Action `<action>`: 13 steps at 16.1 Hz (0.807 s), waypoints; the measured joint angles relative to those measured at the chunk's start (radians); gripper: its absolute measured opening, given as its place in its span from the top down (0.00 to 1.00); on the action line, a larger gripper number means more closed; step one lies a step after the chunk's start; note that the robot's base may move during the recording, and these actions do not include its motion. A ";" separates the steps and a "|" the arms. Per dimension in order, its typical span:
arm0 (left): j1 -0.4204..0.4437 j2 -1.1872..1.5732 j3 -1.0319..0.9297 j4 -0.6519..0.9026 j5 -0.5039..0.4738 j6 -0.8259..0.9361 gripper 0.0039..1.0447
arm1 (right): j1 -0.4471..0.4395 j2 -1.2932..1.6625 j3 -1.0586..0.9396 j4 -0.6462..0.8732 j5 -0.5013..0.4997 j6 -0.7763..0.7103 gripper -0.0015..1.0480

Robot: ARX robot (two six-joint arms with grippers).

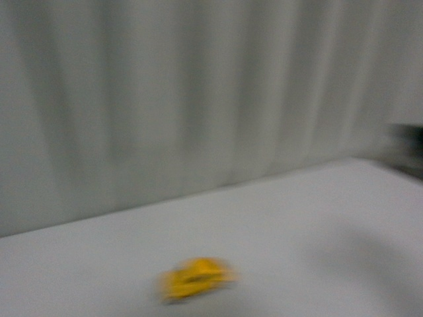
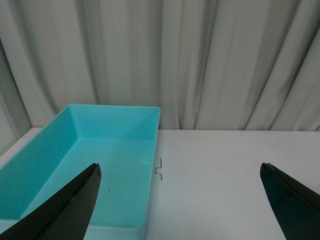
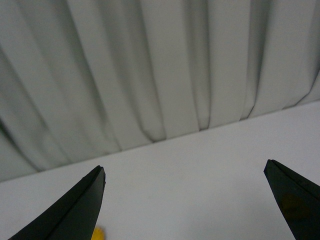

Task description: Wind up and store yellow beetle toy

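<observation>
The yellow beetle toy [image 1: 195, 278] stands on the white table [image 1: 297, 218] near the front edge in the blurred front view. A small yellow bit of it [image 3: 98, 233] shows beside one finger in the right wrist view. My right gripper [image 3: 184, 172] is open and empty above the table. My left gripper [image 2: 181, 170] is open and empty, its fingers [image 2: 65, 210] wide apart, over the table beside a turquoise bin [image 2: 90, 165]. Part of one arm shows in the front view.
The open turquoise bin holds nothing that I can see. A small black mark [image 2: 159, 170] lies on the table next to it. A pleated white curtain [image 1: 165, 99] hangs behind the table. A dark object [image 1: 408, 148] shows at the far right edge.
</observation>
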 joint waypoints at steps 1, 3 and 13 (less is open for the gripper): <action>0.000 0.000 0.000 -0.001 0.003 0.000 0.06 | -0.007 0.109 0.045 0.085 -0.003 -0.016 0.06; 0.000 0.000 0.000 0.000 0.003 0.000 0.06 | 0.052 0.402 0.177 0.211 -0.026 -0.078 0.06; 0.000 0.000 0.000 0.000 0.003 0.000 0.06 | 0.375 1.043 0.871 -0.279 -0.517 -0.826 0.06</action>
